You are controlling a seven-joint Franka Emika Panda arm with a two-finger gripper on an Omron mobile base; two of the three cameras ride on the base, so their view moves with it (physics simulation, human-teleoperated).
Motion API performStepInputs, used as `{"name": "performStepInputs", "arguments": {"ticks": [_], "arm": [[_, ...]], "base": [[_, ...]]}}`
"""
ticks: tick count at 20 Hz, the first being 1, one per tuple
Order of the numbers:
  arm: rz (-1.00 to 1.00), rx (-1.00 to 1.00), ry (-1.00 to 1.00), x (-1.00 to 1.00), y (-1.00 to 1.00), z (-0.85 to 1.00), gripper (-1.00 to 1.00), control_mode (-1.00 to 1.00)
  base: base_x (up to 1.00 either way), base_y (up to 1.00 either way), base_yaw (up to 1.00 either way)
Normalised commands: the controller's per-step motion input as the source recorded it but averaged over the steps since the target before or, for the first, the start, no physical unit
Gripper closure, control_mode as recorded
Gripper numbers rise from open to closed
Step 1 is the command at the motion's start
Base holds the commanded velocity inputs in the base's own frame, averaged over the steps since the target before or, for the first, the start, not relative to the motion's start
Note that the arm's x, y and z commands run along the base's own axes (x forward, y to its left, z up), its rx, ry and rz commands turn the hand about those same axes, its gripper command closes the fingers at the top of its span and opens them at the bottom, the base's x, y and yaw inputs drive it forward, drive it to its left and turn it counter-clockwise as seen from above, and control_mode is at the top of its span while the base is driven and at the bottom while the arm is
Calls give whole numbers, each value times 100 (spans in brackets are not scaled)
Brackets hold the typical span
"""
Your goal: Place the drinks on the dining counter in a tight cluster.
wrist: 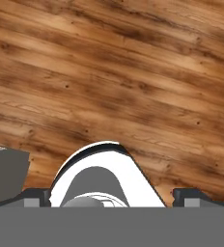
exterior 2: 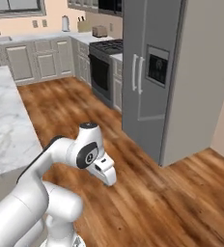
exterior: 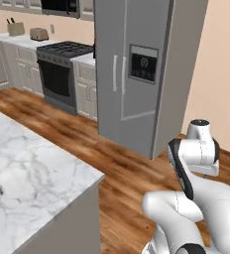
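Folded low over its own base, the white arm (exterior: 196, 198) sits at the near edge of both base views, elbow bent, its wrist pointing down at the wooden floor (wrist: 114, 82). Seen from the hand, the claw (wrist: 112, 198) hangs above bare floorboards with its two dark fingertips (wrist: 189, 197) spread far apart at the bottom corners, released and gripping nothing. To the arm's left the dining tabletop (exterior: 23, 168), white marble with grey veins, runs off to the left with its corner just beside the robot; the stretch of it I can see carries no drinks. Across the floor stands a tall grey refrigerator (exterior: 137, 69), with a black stove (exterior: 62, 69) and pale cabinets (exterior 2: 36, 62) beyond it
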Motion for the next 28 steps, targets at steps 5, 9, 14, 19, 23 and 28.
{"name": "performStepInputs", "arguments": {"ticks": [5, 9, 14, 19, 23, 28], "arm": [[0, 0, 0, 0, 0, 0, -100, 100], [0, 0, 0, 0, 0, 0, -100, 100], [0, 0, 0, 0, 0, 0, -100, 100], [0, 0, 0, 0, 0, 0, -100, 100], [0, 0, 0, 0, 0, 0, -100, 100], [0, 0, 0, 0, 0, 0, -100, 100]], "base": [[79, -25, 28], [79, -17, 34], [79, -15, 37], [79, -27, 26], [76, -48, 3], [83, -33, 10]]}}
